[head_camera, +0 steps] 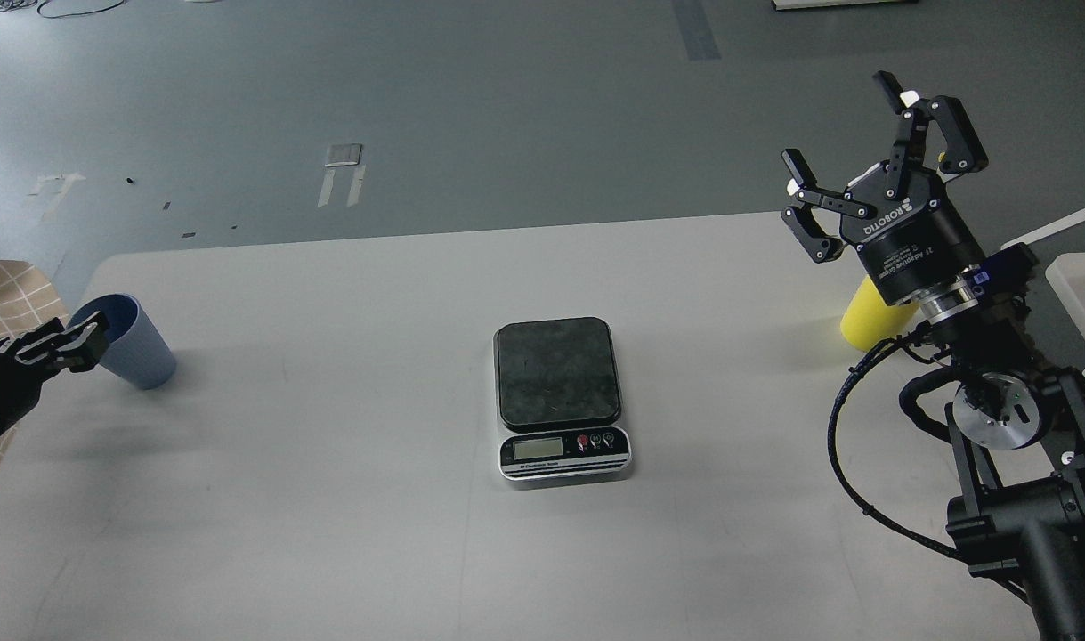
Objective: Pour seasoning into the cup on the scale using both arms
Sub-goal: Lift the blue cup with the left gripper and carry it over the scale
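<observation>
The scale (562, 398) stands at the middle of the table, its dark plate (555, 369) bare and its display toward me. The light blue ribbed cup (137, 347) stands near the table's left edge, tilted slightly. My left gripper (81, 344) comes in from the left with its fingertips against the cup's left side near the rim; its grip cannot be made out. My right gripper (862, 156) is open with fingers spread, raised at the right. The yellow seasoning bottle (865, 322) stands behind its wrist; only the lower body shows.
The grey table's far edge (453, 235) runs across the view, with floor beyond. A white frame or tray (1076, 276) stands at the right edge. A checkered surface (4, 294) lies off the table's left. A black cable (840, 445) loops off my right arm.
</observation>
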Tool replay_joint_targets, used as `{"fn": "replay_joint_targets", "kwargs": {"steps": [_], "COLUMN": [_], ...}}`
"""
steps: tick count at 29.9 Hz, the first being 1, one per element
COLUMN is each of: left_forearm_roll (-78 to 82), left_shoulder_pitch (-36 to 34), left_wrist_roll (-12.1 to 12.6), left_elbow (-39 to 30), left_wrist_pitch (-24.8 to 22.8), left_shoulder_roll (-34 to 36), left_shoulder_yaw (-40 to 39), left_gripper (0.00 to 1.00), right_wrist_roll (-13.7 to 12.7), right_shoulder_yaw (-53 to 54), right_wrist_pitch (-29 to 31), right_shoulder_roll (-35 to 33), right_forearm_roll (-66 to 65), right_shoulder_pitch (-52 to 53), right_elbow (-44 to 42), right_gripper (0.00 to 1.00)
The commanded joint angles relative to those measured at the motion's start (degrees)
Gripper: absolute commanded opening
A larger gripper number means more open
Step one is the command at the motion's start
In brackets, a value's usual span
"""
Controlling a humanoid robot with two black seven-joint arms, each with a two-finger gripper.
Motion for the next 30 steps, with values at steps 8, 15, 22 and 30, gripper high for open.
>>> {"fn": "replay_joint_targets", "kwargs": {"steps": [8, 15, 22, 30], "left_forearm_roll": [0.44, 0.17, 0.17, 0.26], "left_shoulder_pitch": [0.00, -1.23, -2.11, -5.96], "left_wrist_roll": [0.00, 0.00, 0.00, 0.00], "left_elbow": [0.26, 0.26, 0.26, -0.35], "left_wrist_pitch": [-0.28, -4.49, -6.52, -6.78], "left_shoulder_roll": [-0.04, 0.05, 0.22, 0.92], "left_shoulder_yaw": [1.05, 2.81, 2.72, 2.72], "left_gripper": [0.16, 0.00, 0.00, 0.00], "right_wrist_roll": [0.00, 0.00, 0.00, 0.00], "right_shoulder_yaw": [0.09, 0.09, 0.17, 0.17], "right_wrist_pitch": [0.00, 0.00, 0.00, 0.00], "right_shoulder_roll": [0.00, 0.00, 0.00, 0.00], "right_forearm_roll": [0.00, 0.00, 0.00, 0.00], "right_shoulder_pitch": [0.00, 0.00, -0.09, -0.09], "right_elbow": [0.00, 0.00, 0.00, 0.00], "right_gripper": [1.00, 1.00, 1.00, 1.00]}}
